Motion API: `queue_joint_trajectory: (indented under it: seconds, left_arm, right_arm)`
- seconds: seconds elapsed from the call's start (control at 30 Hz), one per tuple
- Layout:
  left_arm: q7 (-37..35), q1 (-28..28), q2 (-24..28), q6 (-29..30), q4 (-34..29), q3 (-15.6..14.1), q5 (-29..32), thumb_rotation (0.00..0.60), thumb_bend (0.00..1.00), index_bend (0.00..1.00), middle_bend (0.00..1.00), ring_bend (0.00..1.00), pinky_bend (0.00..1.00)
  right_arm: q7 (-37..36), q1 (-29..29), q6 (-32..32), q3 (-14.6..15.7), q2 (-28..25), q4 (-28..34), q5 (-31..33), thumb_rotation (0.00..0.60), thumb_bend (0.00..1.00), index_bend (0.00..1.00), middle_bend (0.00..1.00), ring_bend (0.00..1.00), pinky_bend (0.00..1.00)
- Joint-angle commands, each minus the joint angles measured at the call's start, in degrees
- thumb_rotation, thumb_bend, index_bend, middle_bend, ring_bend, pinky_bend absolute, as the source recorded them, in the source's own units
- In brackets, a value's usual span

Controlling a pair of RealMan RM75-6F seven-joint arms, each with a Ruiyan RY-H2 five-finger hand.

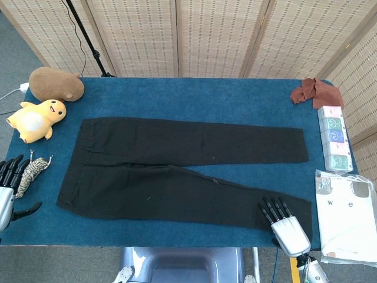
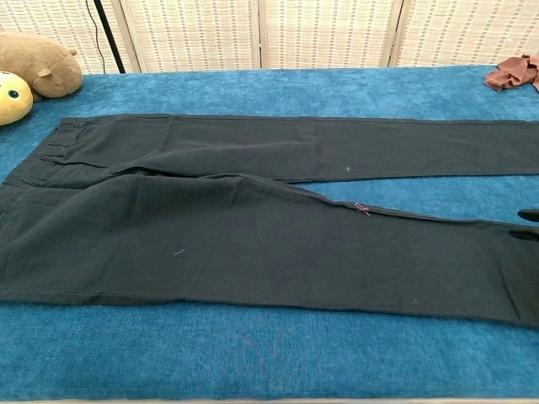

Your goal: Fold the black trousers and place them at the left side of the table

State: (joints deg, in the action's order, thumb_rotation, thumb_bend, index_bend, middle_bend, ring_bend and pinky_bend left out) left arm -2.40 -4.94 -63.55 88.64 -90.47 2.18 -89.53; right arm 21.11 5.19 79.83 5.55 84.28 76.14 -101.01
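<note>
The black trousers (image 1: 177, 165) lie flat on the blue table (image 1: 194, 97), waist at the left, both legs stretched to the right. In the chest view the trousers (image 2: 236, 227) fill most of the frame. My right hand (image 1: 281, 223) hovers at the front right with fingers spread over the near leg's hem, holding nothing; only dark fingertips (image 2: 530, 216) show at the chest view's right edge. My left hand (image 1: 7, 190) stays at the table's front left corner, fingers apart and empty, well left of the waistband.
A brown plush (image 1: 56, 84) and a yellow duck plush (image 1: 36, 119) sit at the back left, a striped cord (image 1: 29, 174) beside my left hand. A rust cloth (image 1: 315, 91), a box strip (image 1: 334, 138) and a white bag (image 1: 350, 215) line the right side.
</note>
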Motion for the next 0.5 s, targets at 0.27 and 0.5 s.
queue_joint_trajectory:
  seconds: [0.27, 0.5]
  left_arm:
    - [-0.1, -0.1, 0.1, -0.2, -0.1, 0.0, 0.0, 0.600, 0.00, 0.00, 0.00, 0.00, 0.00]
    - [-0.4, 0.0, 0.2, -0.2, -0.1, 0.0, 0.1, 0.600, 0.00, 0.00, 0.00, 0.00, 0.00]
  right_arm:
    - [-0.6, 0.0, 1.5, -0.8, 3.3, -5.6, 0.8, 0.600, 0.00, 0.12, 0.03, 0.00, 0.01]
    - [-0.9, 0.2, 0.8, -0.4, 3.2, -5.3, 1.4, 0.600, 0.00, 0.17, 0.05, 0.00, 0.03]
